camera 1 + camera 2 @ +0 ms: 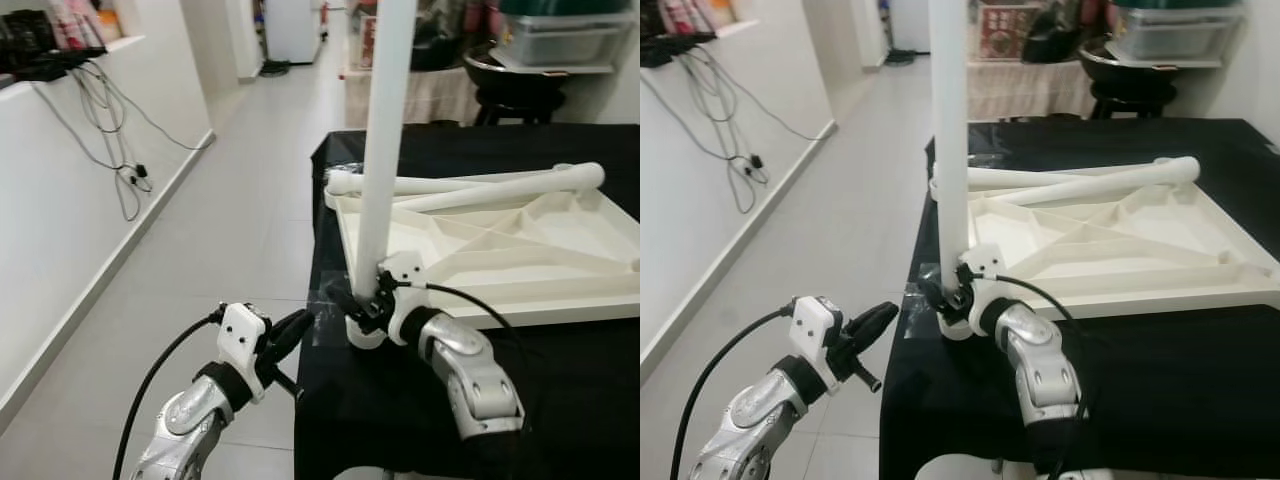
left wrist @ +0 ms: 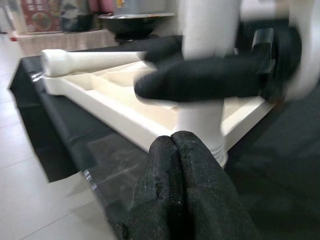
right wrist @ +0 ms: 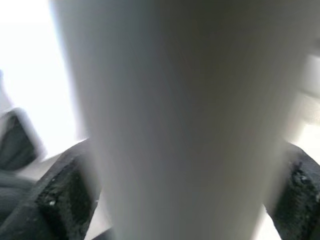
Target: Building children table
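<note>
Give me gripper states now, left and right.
Left gripper: shut, holding nothing, beside the black-covered table's edge.
Right gripper: shut on the upright white table leg, near its base.

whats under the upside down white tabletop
The white tabletop lies on a black cloth that covers the surface below; what the cloth hides cannot be seen. The right gripper holds the upright white leg at the tabletop's near corner.
</note>
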`<state>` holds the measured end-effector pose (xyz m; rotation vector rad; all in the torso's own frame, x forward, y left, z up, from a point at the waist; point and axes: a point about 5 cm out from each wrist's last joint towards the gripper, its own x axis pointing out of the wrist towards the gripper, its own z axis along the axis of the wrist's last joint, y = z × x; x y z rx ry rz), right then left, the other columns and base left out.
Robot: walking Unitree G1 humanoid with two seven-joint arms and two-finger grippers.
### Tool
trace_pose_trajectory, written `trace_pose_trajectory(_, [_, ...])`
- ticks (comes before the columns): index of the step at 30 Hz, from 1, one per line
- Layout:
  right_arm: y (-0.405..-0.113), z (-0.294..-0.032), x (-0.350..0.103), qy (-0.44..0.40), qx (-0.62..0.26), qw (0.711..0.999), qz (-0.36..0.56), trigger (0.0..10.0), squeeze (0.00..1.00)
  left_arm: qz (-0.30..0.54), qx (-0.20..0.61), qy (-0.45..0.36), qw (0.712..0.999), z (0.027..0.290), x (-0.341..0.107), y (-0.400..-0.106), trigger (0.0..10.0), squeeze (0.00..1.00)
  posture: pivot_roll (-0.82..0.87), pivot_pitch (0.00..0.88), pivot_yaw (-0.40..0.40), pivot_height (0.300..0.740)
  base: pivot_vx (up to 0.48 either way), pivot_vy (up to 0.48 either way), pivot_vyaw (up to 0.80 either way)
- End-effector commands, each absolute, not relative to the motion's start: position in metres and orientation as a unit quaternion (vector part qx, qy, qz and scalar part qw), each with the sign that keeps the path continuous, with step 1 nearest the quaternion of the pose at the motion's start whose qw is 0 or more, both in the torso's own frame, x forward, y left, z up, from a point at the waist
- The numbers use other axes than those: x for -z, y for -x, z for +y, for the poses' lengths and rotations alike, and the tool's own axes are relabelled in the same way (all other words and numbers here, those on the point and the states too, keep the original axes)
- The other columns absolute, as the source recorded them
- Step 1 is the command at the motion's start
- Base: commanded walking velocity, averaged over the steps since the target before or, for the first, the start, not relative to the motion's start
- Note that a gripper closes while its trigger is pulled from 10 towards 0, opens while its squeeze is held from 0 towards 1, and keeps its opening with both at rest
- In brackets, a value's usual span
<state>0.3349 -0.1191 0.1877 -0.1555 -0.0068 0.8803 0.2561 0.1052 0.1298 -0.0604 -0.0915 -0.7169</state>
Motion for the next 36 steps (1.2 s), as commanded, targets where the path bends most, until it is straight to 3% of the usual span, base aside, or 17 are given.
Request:
trace_pose_trajectory(1, [-0.334, -0.112, -0.188, 0.078, -0.491, 0.867, -0.011, 10.0, 0.00, -0.035, 0.343, 0.028, 0.938, 0.108, -0.125, -0.257, 10.0, 0.00, -0.03, 0.068, 0.041, 0.740, 0.000, 0.000, 0.00])
trace_pose_trajectory(5, [-0.342, -0.113, -0.191, 0.078, -0.568, 0.820, 0.012, 10.0, 0.00, -0.036, 0.339, 0.029, 0.940, 0.108, -0.125, -0.256, 10.0, 0.00, -0.02, 0.067, 0.038, 0.740, 0.000, 0.000, 0.00])
trace_pose_trajectory(11, [-0.344, -0.114, -0.188, 0.075, -0.603, 0.794, 0.035, 10.0, 0.00, -0.036, 0.339, 0.028, 0.940, 0.109, -0.125, -0.255, 10.0, 0.00, -0.01, 0.073, 0.038, 0.740, 0.000, 0.000, 0.00])
trace_pose_trajectory(13, [-0.347, -0.115, -0.188, 0.060, -0.612, 0.787, 0.046, 0.0, 0.00, -0.035, 0.339, 0.028, 0.940, 0.109, -0.125, -0.255, 10.0, 0.00, -0.01, 0.076, 0.039, 0.740, 0.000, 0.000, 0.00])
trace_pose_trajectory(18, [-0.349, -0.118, -0.187, 0.053, -0.614, 0.786, 0.047, 0.0, 0.00, -0.034, 0.339, 0.028, 0.940, 0.109, -0.125, -0.255, 10.0, 0.00, -0.01, 0.078, 0.041, 0.740, 0.000, 0.000, 0.00])
trace_pose_trajectory(26, [-0.347, -0.136, -0.179, 0.047, -0.580, 0.812, 0.033, 0.0, 0.00, -0.033, 0.340, 0.029, 0.939, 0.107, -0.125, -0.254, 10.0, 0.00, -0.02, 0.082, 0.047, 0.740, 0.000, 0.000, 0.00])
trace_pose_trajectory(28, [-0.342, -0.146, -0.171, 0.064, -0.500, 0.863, 0.031, 0.0, 0.00, -0.034, 0.341, 0.029, 0.939, 0.108, -0.126, -0.253, 10.0, 0.00, -0.03, 0.099, 0.047, 0.740, 0.000, 0.000, 0.00])
trace_pose_trajectory(29, [-0.342, -0.146, -0.171, 0.064, -0.500, 0.863, 0.031, 0.0, 0.00, -0.034, 0.341, 0.029, 0.939, 0.108, -0.126, -0.253, 10.0, 0.00, -0.03, 0.099, 0.047, 0.740, 0.000, 0.000, 0.00])
trace_pose_trajectory(30, [-0.338, -0.147, -0.163, 0.063, -0.408, 0.910, 0.039, 0.0, 0.00, -0.034, 0.341, 0.029, 0.939, 0.110, -0.126, -0.253, 10.0, 0.00, -0.04, 0.105, 0.045, 0.740, 0.000, 0.000, 0.00])
trace_pose_trajectory(31, [-0.328, -0.151, -0.150, 0.032, -0.232, 0.971, 0.051, 0.0, 0.00, -0.033, 0.340, 0.028, 0.939, 0.111, -0.127, -0.253, 10.0, 0.00, -0.05, 0.110, 0.044, 0.740, 0.000, 0.000, 0.00])
trace_pose_trajectory(32, [-0.328, -0.151, -0.150, 0.032, -0.232, 0.971, 0.051, 0.0, 0.00, -0.033, 0.340, 0.028, 0.939, 0.111, -0.127, -0.253, 10.0, 0.00, -0.05, 0.110, 0.044, 0.740, 0.000, 0.000, 0.00])
trace_pose_trajectory(34, [-0.300, -0.140, -0.130, 0.047, -0.135, 0.987, 0.076, 0.0, 0.00, -0.033, 0.342, 0.026, 0.939, 0.113, -0.127, -0.253, 10.0, 0.00, -0.05, 0.118, 0.059, 0.740, 0.000, 0.000, 0.00])
trace_pose_trajectory(36, [-0.300, -0.140, -0.130, 0.047, -0.135, 0.987, 0.076, 0.0, 0.00, -0.033, 0.342, 0.026, 0.939, 0.113, -0.127, -0.253, 10.0, 0.00, -0.05, 0.118, 0.059, 0.740, 0.000, 0.000, 0.00])
